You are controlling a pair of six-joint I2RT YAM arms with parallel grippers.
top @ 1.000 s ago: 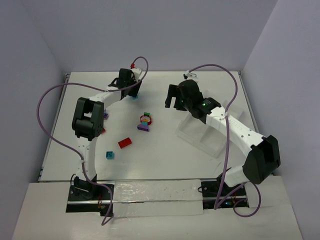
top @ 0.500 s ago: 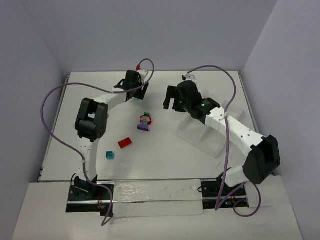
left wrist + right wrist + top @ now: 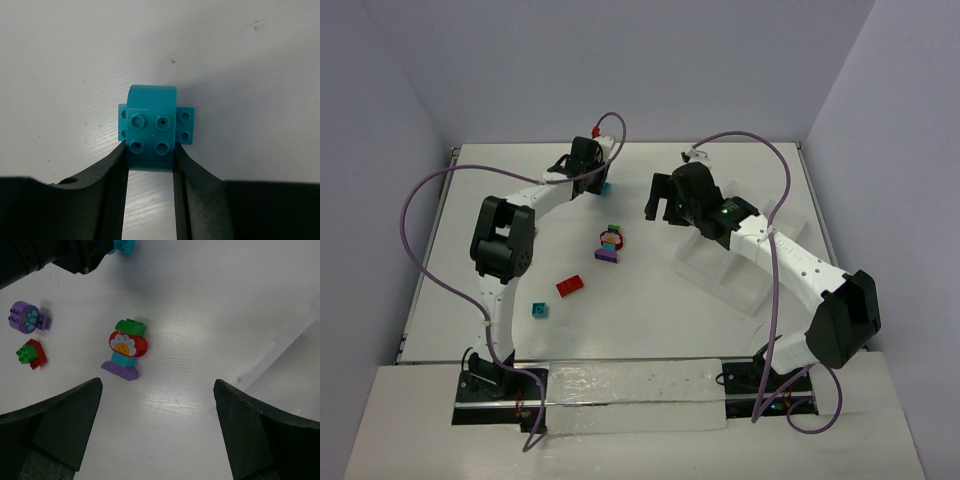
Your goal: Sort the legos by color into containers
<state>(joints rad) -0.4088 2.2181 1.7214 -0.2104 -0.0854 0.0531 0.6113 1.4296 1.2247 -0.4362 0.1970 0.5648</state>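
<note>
You have two teal pieces: one teal lego (image 3: 150,107) pinched in the left pincer (image 3: 150,150), and one teal brick (image 3: 538,310) well apart from both pincers. One red brick (image 3: 570,286) lies alone. Ahead of the right pincer (image 3: 157,386) you count one four-piece stack (image 3: 127,347), one purple round piece (image 3: 27,317) and one green-on-red pair (image 3: 31,354). One tray (image 3: 720,275) sits beside that pincer.

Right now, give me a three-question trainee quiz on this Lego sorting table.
1. True or false: the right end effector holds a brick.
2. The gripped brick in the left end effector is: A red, B teal, C purple.
3. Fill in: in the right wrist view, the small green brick below the purple flower piece is joined to a ___ brick.

Key: 1 false, it is open and empty; 2 B; 3 red.
</note>
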